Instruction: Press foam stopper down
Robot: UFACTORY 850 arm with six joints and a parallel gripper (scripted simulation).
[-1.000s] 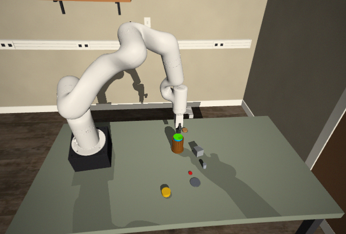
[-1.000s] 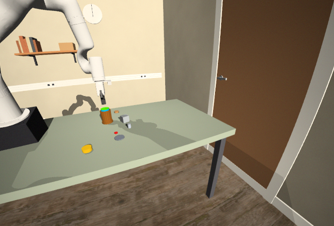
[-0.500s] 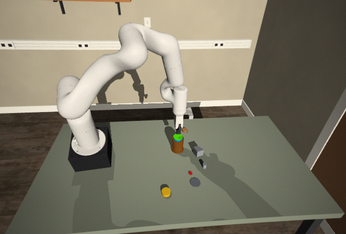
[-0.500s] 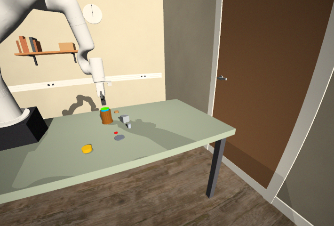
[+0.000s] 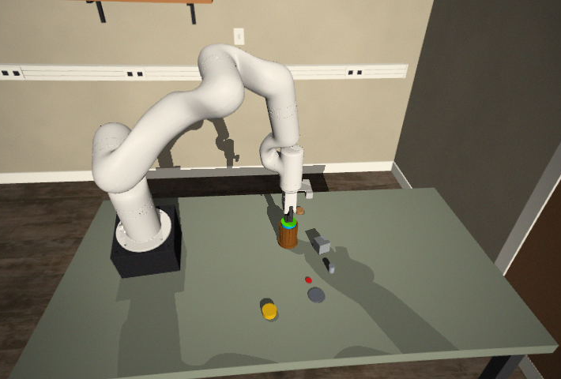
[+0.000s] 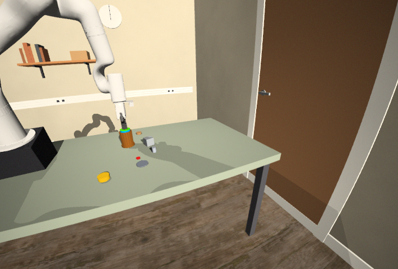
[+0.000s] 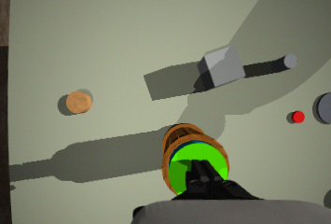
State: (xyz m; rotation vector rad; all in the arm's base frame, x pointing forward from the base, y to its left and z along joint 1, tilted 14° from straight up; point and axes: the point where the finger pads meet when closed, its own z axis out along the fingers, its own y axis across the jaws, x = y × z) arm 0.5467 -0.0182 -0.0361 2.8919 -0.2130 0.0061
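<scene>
A brown jar (image 5: 288, 237) (image 6: 126, 139) (image 7: 172, 140) stands upright on the green table (image 5: 424, 249). A bright green foam stopper (image 5: 284, 221) (image 6: 125, 130) (image 7: 184, 163) sits in its mouth, with a blue band under it, showing a little above the rim. My gripper (image 5: 290, 215) (image 6: 123, 125) (image 7: 198, 173) is shut and empty. It points straight down, with its fingertips at the stopper's top, near the middle.
A grey block and a separate small grey cylinder stand right of the jar. A small tan disc (image 5: 299, 210) (image 6: 138, 133) (image 7: 78, 102) lies behind it. A red dot (image 5: 308, 279) (image 7: 297, 117), a grey disc (image 5: 316, 294) (image 7: 330, 107) and a yellow puck (image 5: 269, 310) (image 6: 103, 176) lie nearer the front.
</scene>
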